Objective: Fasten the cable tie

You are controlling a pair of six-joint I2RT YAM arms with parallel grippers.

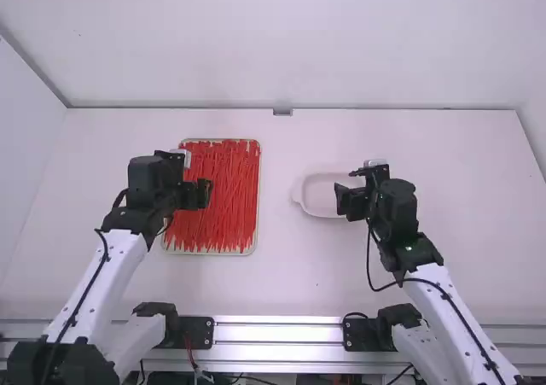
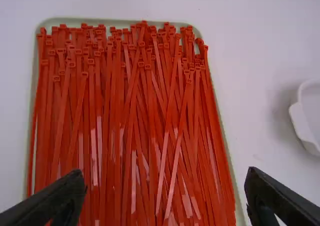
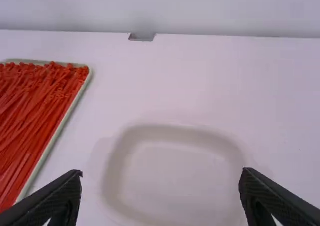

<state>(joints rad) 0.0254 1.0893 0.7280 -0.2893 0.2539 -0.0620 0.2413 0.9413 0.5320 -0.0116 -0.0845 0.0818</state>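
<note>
Aluminium rail (image 1: pixel 273 325) runs along the table's (image 1: pixel 426 146) near edge, on the camera's side of the tray (image 1: pixel 213 252), with both arm bases standing at it. The tray is pale-rimmed and oblong, and its long sides run away from the camera.

Beyond the rail, the left arm rises from near and left of the tray and leans in over it. The left gripper (image 1: pixel 202 194) hangs above the tray's left half, about midway along its length. Its fingers are spread wide and hold nothing. In the left wrist view one black finger sits towards each long side of the tray, with the ties between them.

The ties (image 1: pixel 217 193) are red-orange and lie loose in a thick, straight bundle that fills the tray from near rim to far rim. Their small square heads crowd at the far end. None is looped or fastened.

Right of the tray, with bare table between them, lies a white dish (image 1: pixel 316 195) with rounded corners and nothing in it. The right gripper (image 1: pixel 344 200) hangs over the dish's side farthest from the tray. It points down and towards the back wall, wide open and holding nothing.

Far past the tray, at the foot of the back wall, sits a small grey tab (image 1: pixel 282 111), slightly right of the tray's right rim.
</note>
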